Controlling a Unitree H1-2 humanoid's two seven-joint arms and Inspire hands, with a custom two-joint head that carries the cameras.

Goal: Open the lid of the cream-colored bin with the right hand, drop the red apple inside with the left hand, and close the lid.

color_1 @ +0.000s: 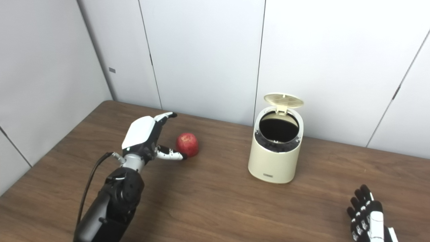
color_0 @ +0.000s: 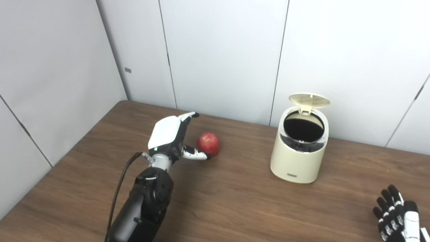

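Just left of the red apple (color_0: 208, 144) on the desk (color_0: 235, 198), the left robot hand (color_0: 171, 136) is spread, thumb touching it; right of the apple stands the cream-colored bin (color_0: 297, 158), lid (color_0: 309, 99) up, then the empty, fingers-apart right robot hand (color_0: 398, 215).

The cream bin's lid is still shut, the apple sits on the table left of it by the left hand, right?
Not quite. The lid of the cream bin stands open, as the left eye view shows. The red apple does sit on the table, beside the left hand.
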